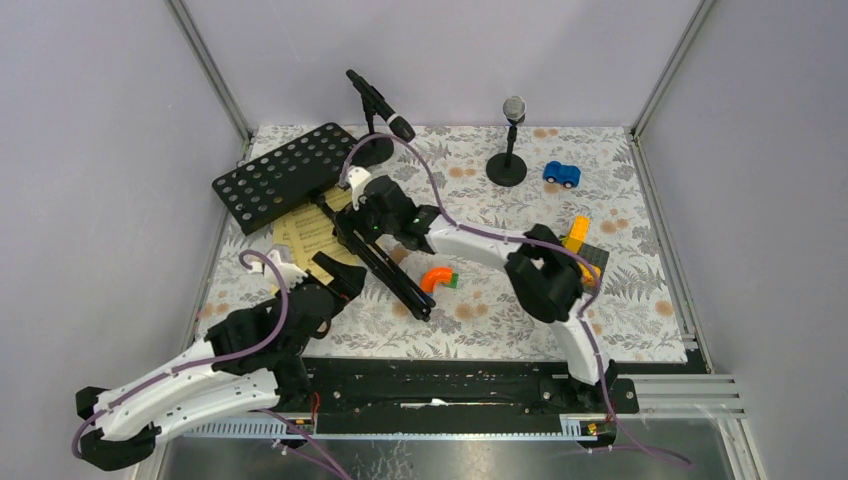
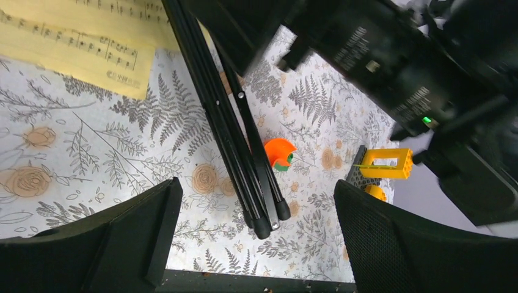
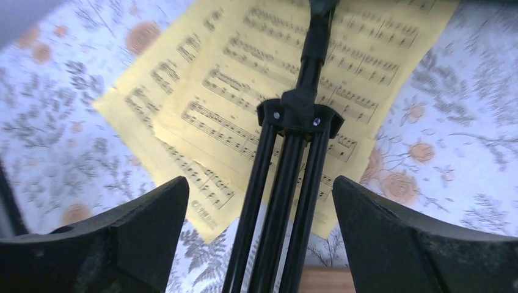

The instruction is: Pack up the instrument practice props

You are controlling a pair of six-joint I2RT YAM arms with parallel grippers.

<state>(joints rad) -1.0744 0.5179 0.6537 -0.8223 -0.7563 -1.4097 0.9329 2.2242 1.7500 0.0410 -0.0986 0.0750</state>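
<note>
The black perforated music rack (image 1: 285, 175) lies flat at the back left, its folded tripod legs (image 1: 385, 265) running toward the middle over the yellow sheet-music pages (image 1: 303, 235). My right gripper (image 1: 358, 218) stands open astride the legs (image 3: 281, 201) near their hub, the pads not touching them. My left gripper (image 1: 343, 277) is open in the air to the left of the legs, with nothing held. A black microphone (image 1: 380, 103) leans in its round-based holder (image 1: 372, 152). A silver microphone (image 1: 513, 108) stands upright in a second holder (image 1: 507, 170).
An orange curved block (image 1: 438, 278) lies just right of the tripod feet. A small blue toy car (image 1: 561, 174) sits at the back right. A yellow brick (image 1: 578, 235) stands on a dark plate under my right arm. Walls close in the mat on three sides.
</note>
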